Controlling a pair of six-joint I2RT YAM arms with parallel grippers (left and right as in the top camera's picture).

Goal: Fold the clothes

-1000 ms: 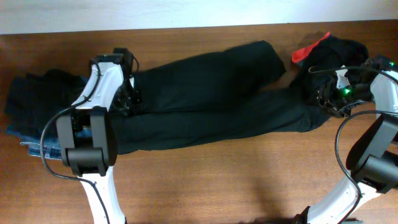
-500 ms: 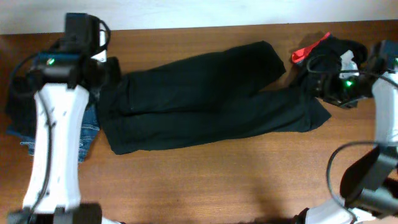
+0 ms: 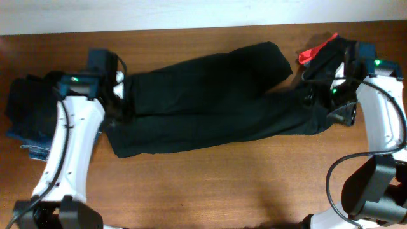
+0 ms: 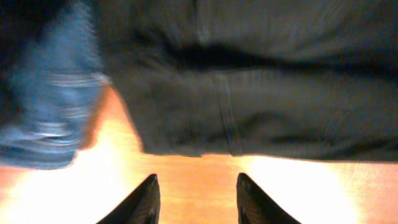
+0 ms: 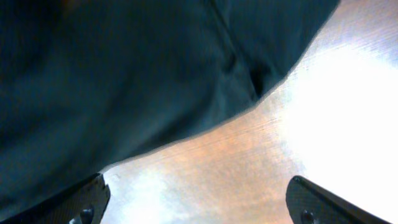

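Left gripper [image 4: 196, 200]: jaws partly apart, empty, above brown wooden table [image 4: 292, 186], beside long black fabric trousers [image 4: 267, 106]. Right gripper [image 5: 199, 202]: jaws wide, empty, at the garment's edge.

Plain black is being displayed by the large garment [image 3: 210, 95]; red edging by a dark piece [image 3: 317, 50]; blurred, apparently faded blue by the jeans [image 4: 53, 112]; brown woodgrain by the table [image 3: 222, 184].

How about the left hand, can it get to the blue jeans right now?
Probably yes. The left hand is open and empty above bare table, and the blue jeans lie close beside it with nothing between. A black garment covers part of them.
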